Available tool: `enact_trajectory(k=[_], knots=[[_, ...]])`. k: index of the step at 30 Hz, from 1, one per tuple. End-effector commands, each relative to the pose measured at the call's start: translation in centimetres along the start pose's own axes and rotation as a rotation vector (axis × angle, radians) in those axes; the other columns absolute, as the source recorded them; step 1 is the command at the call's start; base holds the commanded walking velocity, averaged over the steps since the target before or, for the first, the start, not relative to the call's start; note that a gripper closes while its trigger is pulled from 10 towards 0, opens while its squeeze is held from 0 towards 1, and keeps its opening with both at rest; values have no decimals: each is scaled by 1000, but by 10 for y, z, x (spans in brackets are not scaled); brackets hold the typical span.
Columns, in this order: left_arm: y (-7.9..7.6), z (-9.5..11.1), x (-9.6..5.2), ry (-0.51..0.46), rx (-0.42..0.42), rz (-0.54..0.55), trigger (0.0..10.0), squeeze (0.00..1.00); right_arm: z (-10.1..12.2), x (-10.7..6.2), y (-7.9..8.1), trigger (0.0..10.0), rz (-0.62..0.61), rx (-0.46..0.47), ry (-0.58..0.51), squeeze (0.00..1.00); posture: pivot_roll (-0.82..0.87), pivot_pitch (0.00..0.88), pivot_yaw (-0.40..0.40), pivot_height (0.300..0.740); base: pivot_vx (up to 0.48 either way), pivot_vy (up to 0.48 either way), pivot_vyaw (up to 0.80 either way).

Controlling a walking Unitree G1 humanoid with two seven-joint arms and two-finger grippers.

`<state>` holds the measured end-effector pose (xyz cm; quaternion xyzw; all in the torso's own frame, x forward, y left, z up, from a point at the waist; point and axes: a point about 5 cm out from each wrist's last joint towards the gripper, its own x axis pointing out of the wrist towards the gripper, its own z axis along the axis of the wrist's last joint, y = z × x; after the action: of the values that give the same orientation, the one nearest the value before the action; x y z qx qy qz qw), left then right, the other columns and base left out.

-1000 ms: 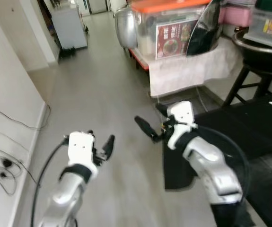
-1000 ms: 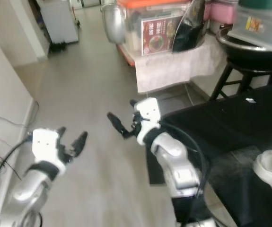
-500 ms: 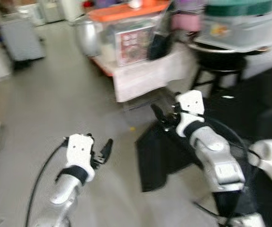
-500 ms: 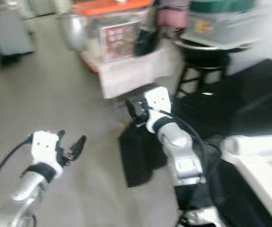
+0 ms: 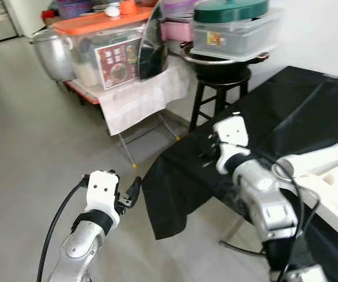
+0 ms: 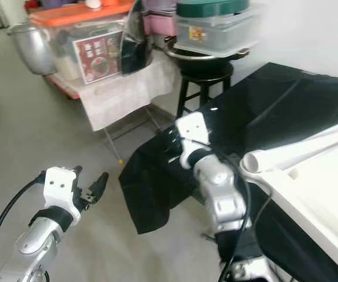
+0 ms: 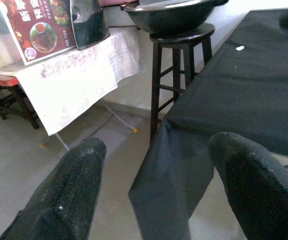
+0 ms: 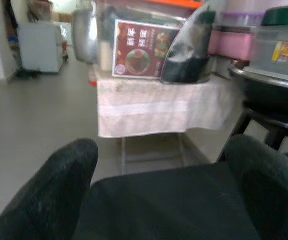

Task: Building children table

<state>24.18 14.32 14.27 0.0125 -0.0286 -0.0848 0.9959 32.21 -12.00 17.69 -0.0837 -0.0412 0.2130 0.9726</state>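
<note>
The left pincer (image 5: 134, 192) hangs over the grey floor (image 5: 33, 147) with its fingers apart, holding nothing. The right pincer (image 5: 207, 147), fingers also apart and empty, is above the black cloth (image 5: 286, 111) of the table. The white children table parts (image 6: 310, 170) lie on this cloth at about 3 o'clock from the right pincer. A black stool (image 5: 218, 88) carrying a dark pan stands at 12 o'clock.

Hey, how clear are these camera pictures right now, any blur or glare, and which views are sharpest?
Left eye view: mostly sharp, even daylight, the stacked containers slightly smeared. Right eye view: similar, with the white wall washed out. Left wrist view: crisp on the black cloth and stool, its near fingers soft. Right wrist view: softest overall, the fingers blurred.
</note>
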Motion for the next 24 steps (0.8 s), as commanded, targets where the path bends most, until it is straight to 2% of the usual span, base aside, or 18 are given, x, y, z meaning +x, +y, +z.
enact_trajectory(k=[1, 2, 4, 6, 16, 24], knots=[[4, -5, -8, 27, -28, 47, 10000, 0, -11, -7, 25, 10000, 104, 72, 3, 0, -76, 6, 60, 740, 0, 0, -800], [4, -5, -8, 27, -28, 47, 10000, 0, -11, -7, 25, 10000, 104, 72, 3, 0, -76, 6, 60, 740, 0, 0, -800], [3, -9, -15, 44, -71, 72, 10000, 0, -22, -15, 45, 10000, 190, 101, 22, 0, -73, 12, 59, 740, 0, 0, -800], [3, -11, -20, 47, -82, 84, 10000, 0, -21, -13, 43, 10000, 197, 97, 26, 0, -73, 12, 59, 740, 0, 0, -800], [5, -7, -16, -2, -15, 118, 10000, 0, -25, -11, 45, 10000, 223, 110, 34, 0, -75, 13, 55, 740, 0, 0, -800], [5, -7, -16, -2, -5, 122, 10000, 0, -26, -11, 46, 10000, 236, 120, 31, 0, -72, 11, 54, 740, 0, 0, -800]])
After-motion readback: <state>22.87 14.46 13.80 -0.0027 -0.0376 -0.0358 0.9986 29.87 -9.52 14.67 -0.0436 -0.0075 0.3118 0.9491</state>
